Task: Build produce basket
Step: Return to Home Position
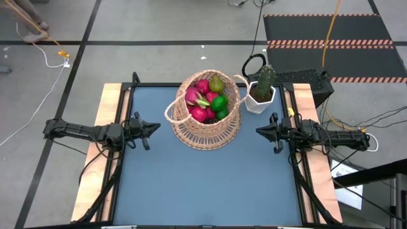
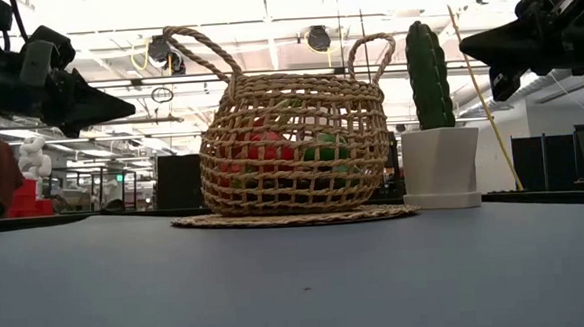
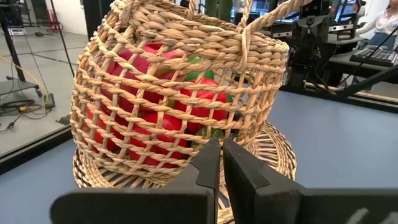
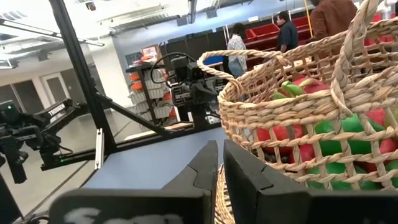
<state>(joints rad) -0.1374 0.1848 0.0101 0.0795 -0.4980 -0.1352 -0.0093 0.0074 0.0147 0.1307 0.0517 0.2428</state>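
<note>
Well, the wicker basket (image 1: 202, 135) stands upright on the blue table (image 1: 203, 191). It is toward the far side, about in the middle between the two arms. Its wide flat base lies on the table top.

The toy produce (image 1: 206, 102) is inside the basket, piled up close to the rim. From above you can see a yellow-green pear (image 1: 217, 83) at the far edge of the pile. A green lime (image 1: 220, 103) sits next to it. A pink dragon fruit (image 1: 193, 97) with green tips is on the left side. Something dark lies low in the pile and may be the grapes, but it is too small to be sure. In the low view, red and green shapes show through the gaps in the basket wall.

Just beside the basket, on its right, a green cactus (image 1: 265, 77) stands in a white pot (image 1: 257, 104).

The left gripper (image 1: 154, 128) hangs over the table to the left of the basket. It points at the basket and does not touch it. Its two fingers are almost pressed together, with only a thin crack between them and nothing in it. The right gripper (image 1: 259, 131) hangs to the right of the basket and points back at it. Its fingers are close together too, and they hold nothing. In the low view both grippers are up high, well above the table top.

In the right wrist view, people (image 4: 237, 43) stand far off in the room behind the table.
</note>
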